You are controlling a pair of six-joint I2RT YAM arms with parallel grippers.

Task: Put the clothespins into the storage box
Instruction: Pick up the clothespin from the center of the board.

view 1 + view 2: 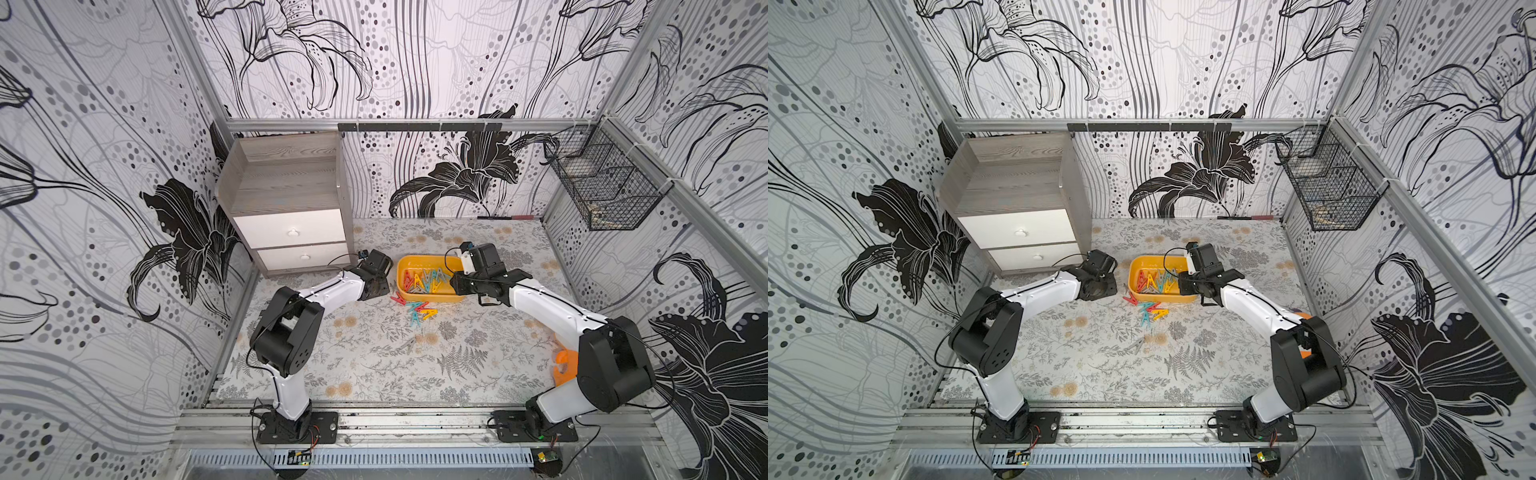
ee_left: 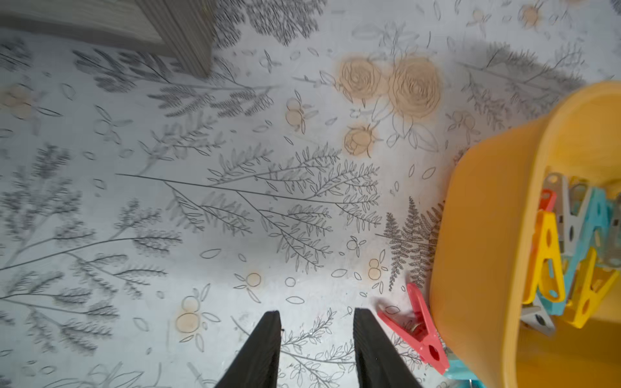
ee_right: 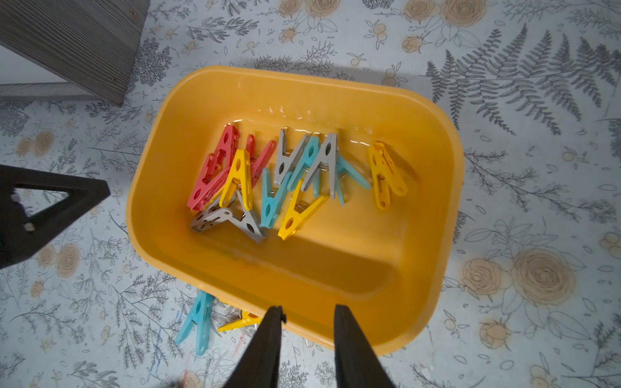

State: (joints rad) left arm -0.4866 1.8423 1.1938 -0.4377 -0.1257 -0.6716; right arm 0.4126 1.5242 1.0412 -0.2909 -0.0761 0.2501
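Scene, both top views: storage box on surface, right of cabinet, clothespins heaped inside; loose cluster just near of it.
Left wrist: left end effector apart, empty, over surface; 1 red clothespin just beside box wall.
Right wrist: right end effector apart, empty, above box rim.

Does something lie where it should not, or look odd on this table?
Yes. A small heap of clothespins lies on the table beside the yellow box, not inside it, and one grey clothespin lies alone, farther away. Nothing looks broken.
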